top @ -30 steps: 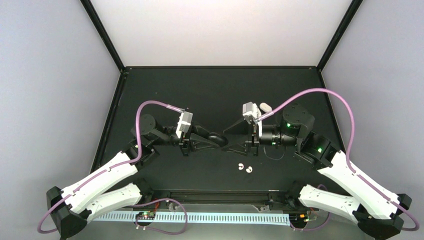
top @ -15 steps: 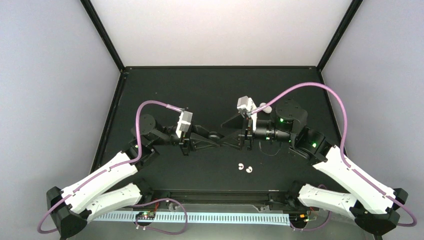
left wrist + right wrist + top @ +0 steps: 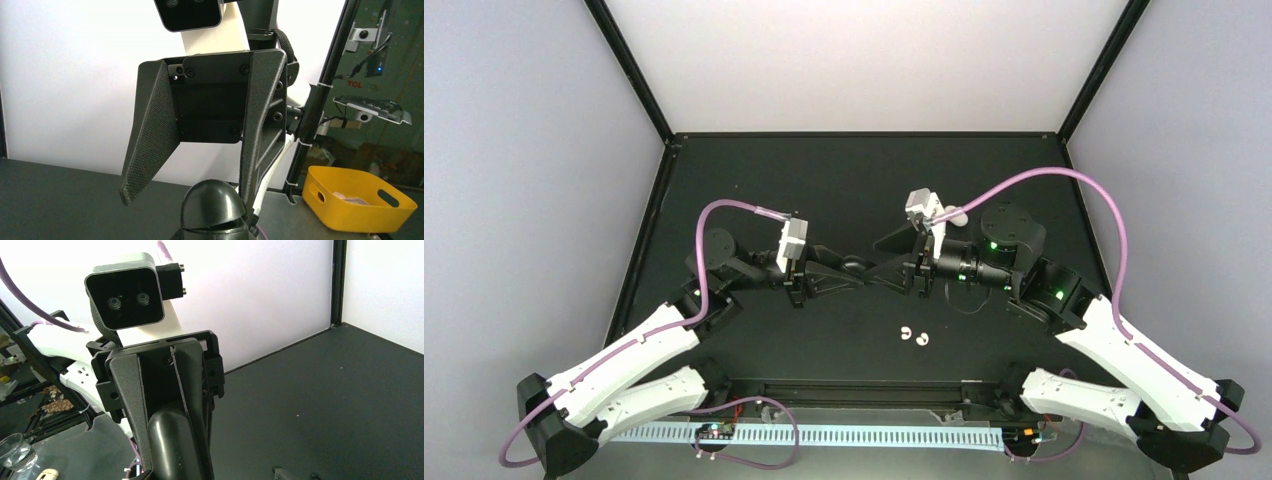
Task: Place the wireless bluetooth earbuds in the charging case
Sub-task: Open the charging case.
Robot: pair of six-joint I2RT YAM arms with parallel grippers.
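The left hand (image 3: 859, 271) pinched a black case (image 3: 212, 205), the right hand (image 3: 885, 265) spread facing it; two white earbuds (image 3: 908, 333) lay uninserted lower in frame.

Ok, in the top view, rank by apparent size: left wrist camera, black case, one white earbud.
1. Left wrist camera, largest, though raised nearer the lens.
2. Black case, partly hidden, so these two are unsure.
3. White earbud, clearly smallest.
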